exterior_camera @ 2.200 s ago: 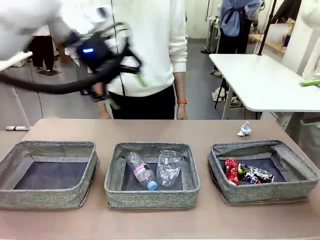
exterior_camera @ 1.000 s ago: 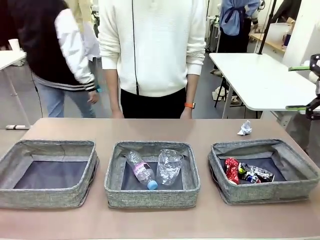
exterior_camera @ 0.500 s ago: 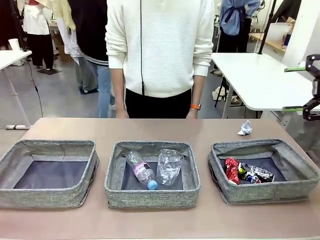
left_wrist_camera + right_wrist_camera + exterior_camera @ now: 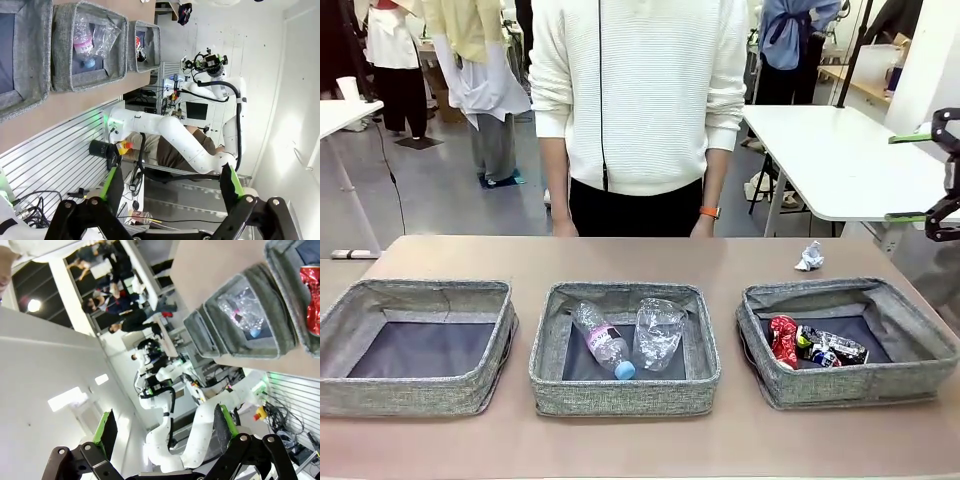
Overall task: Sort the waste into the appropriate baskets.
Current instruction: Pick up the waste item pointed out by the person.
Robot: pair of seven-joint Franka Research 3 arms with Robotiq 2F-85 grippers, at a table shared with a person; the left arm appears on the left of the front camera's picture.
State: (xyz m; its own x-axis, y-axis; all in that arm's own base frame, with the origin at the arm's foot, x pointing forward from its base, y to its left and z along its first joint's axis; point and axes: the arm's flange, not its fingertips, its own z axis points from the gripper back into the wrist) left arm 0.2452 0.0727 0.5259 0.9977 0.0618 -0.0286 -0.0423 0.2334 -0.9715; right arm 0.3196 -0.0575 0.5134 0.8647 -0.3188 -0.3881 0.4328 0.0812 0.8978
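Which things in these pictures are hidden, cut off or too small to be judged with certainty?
- Front view: the right gripper is cut off by the picture's right edge.
- Front view: the print on the dark can in the right basket is too small to read.
- Front view: the near floor of each basket lies behind its front wall.
- Front view: the paper ball is too small for detail.

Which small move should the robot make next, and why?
Probably the right gripper, jaws open and empty at the right edge, should descend toward the crumpled paper ball. It lies on the table behind the right basket; the bottle, cup and cans already lie in baskets.
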